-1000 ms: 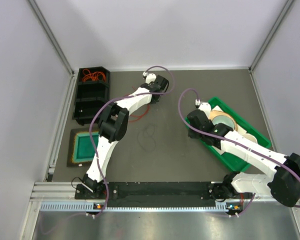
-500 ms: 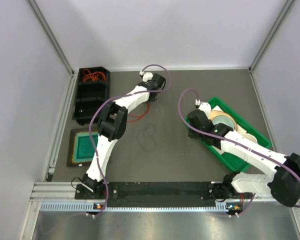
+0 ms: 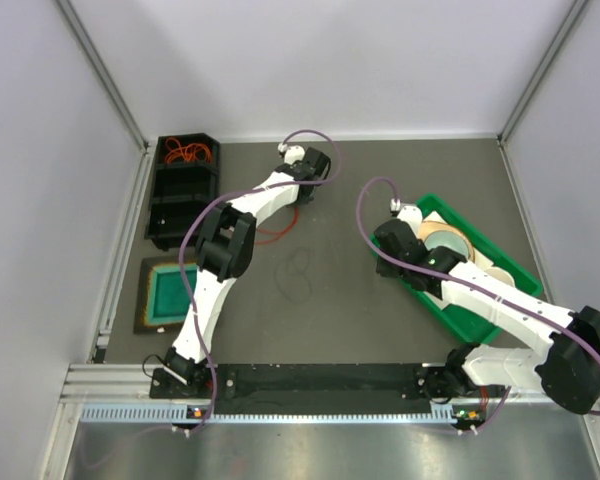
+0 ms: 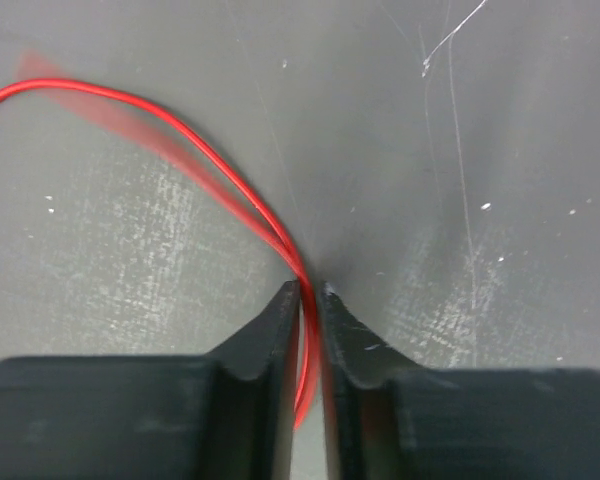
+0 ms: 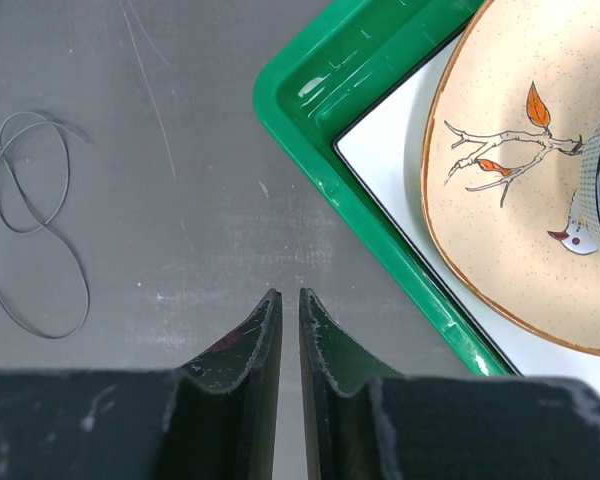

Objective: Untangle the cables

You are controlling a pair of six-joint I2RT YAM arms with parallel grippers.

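Observation:
An orange-red cable [image 4: 180, 135] curves across the grey table and runs between the fingers of my left gripper [image 4: 308, 288], which is shut on it. Seen from above, that gripper [image 3: 302, 160] is at the far middle of the table, and a red loop [image 3: 273, 237] shows beside the left forearm. A thin dark cable [image 3: 297, 272] lies in loose loops at mid-table, also seen in the right wrist view [image 5: 40, 230]. My right gripper [image 5: 289, 293] hangs shut and holds nothing. It is just left of the green tray [image 5: 310, 120] and right of the dark cable.
A black bin [image 3: 187, 152] at the far left holds several orange-red cables. A teal square pad [image 3: 168, 293] lies in front of it. The green tray [image 3: 412, 290] on the right carries a beige plate [image 5: 540, 200] and other dishes. Grey walls close in the table.
The left wrist has shifted slightly back and to the left. Its jaws parted and then narrowed again around the red cable. The right arm has not moved.

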